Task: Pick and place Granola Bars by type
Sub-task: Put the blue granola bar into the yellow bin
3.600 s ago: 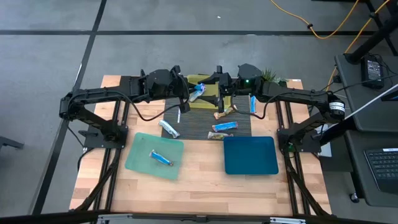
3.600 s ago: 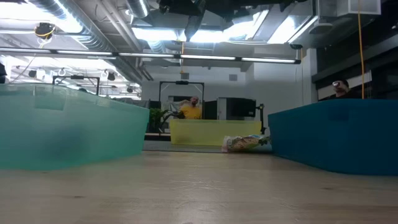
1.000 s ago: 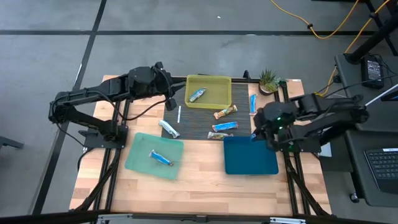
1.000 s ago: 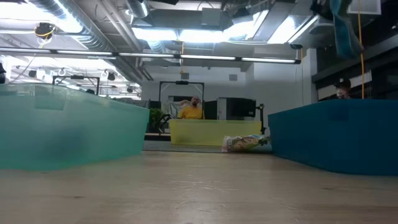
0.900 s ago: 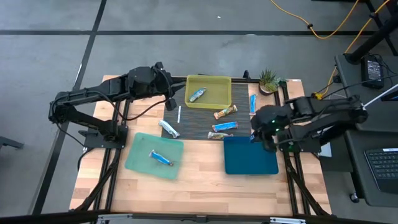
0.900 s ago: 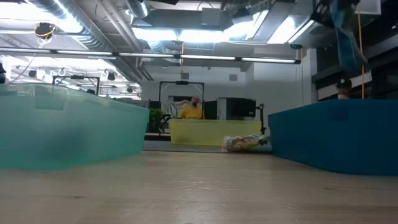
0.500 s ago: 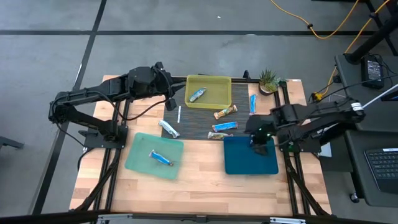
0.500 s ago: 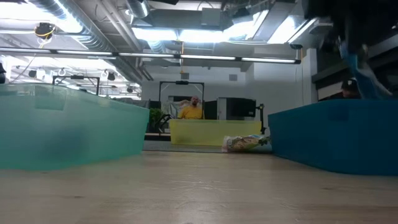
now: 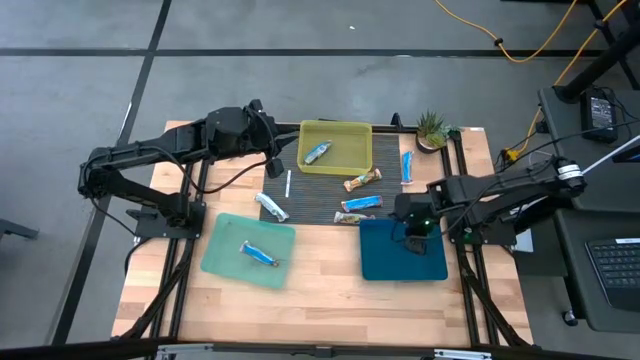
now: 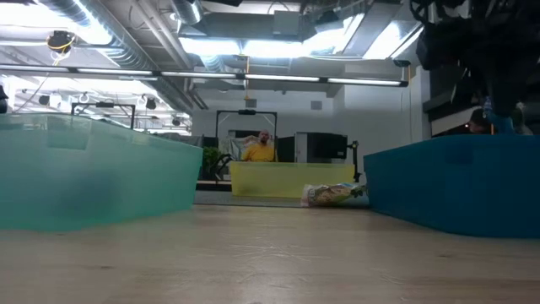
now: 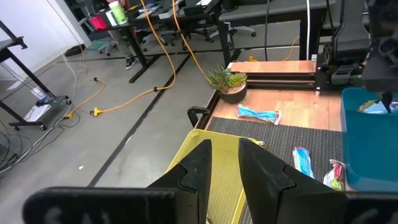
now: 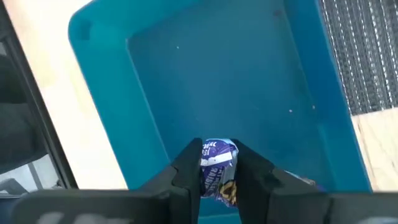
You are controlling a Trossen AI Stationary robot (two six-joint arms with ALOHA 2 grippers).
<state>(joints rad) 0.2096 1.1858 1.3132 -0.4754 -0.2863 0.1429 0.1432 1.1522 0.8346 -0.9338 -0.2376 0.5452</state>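
My right gripper (image 9: 414, 232) is over the dark blue tray (image 9: 403, 258), shut on a blue-wrapped granola bar (image 12: 217, 168); the low view shows it (image 10: 504, 118) down at the tray's rim. My left gripper (image 11: 224, 163) hovers by the yellow tray (image 9: 335, 135), fingers slightly apart, holding nothing. A blue bar (image 9: 318, 152) lies in the yellow tray. Another blue bar (image 9: 258, 253) lies in the light green tray (image 9: 250, 270). Loose on the black mat lie an orange-brown bar (image 9: 362, 180), a blue bar (image 9: 360, 204) (image 9: 407, 166), a tan bar (image 9: 350, 218) and a silvery bar (image 9: 271, 207). My right gripper pinches the bar's wrapper (image 12: 217, 157) between its two fingers. The fingers come from above, pointing down into the dark blue tray. The bar's free end (image 12: 219, 186) sticks out past the fingertips over the tray floor; whether it touches the floor I cannot tell.
A thin white stick (image 9: 288, 184) lies on the mat near its left edge. A small potted plant (image 9: 433, 127) stands at the far right corner. Bare wood (image 9: 320, 290) lies between the two near trays and along the near edge.
My right gripper has carried the blue bar toward the table's right and near edge and gone down, from above the yellow tray to low over the dark blue tray. It has closed on the bar.
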